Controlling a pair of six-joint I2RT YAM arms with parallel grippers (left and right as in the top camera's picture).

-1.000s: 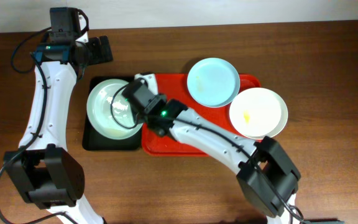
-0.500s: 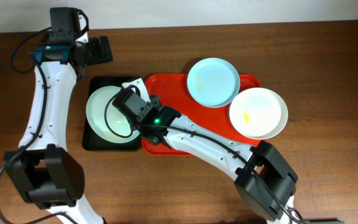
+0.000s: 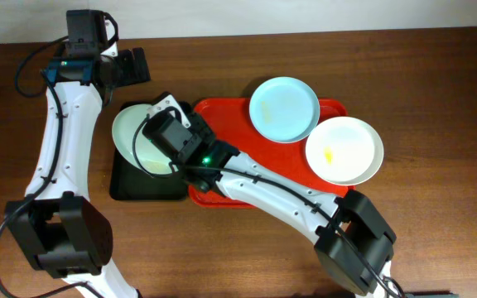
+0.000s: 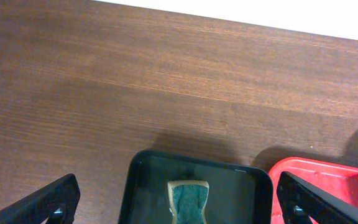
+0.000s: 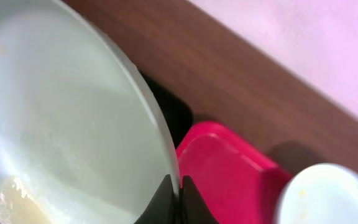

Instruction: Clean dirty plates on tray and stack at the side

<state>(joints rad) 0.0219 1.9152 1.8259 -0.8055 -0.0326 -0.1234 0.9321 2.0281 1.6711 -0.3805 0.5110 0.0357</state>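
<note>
My right gripper (image 3: 166,124) is shut on the rim of a pale mint plate (image 3: 135,136) and holds it tilted over the black tray (image 3: 143,189). In the right wrist view the fingers (image 5: 179,193) pinch that plate's edge (image 5: 61,124), which has a yellowish smear low down. A mint-blue plate (image 3: 284,108) lies on the red tray (image 3: 230,112). A white plate (image 3: 344,149) with a yellow smear lies at the tray's right end, overhanging its edge. My left gripper (image 3: 135,66) is open and empty behind the black tray.
A green and tan sponge (image 4: 188,198) lies in the black tray (image 4: 148,180) between my left fingers (image 4: 182,202) in the left wrist view. Bare wooden table (image 4: 166,74) extends behind it. The red tray's corner (image 4: 303,171) sits to its right.
My right gripper has lifted the mint plate a little and tipped it up over the black tray. The left arm has not moved.
</note>
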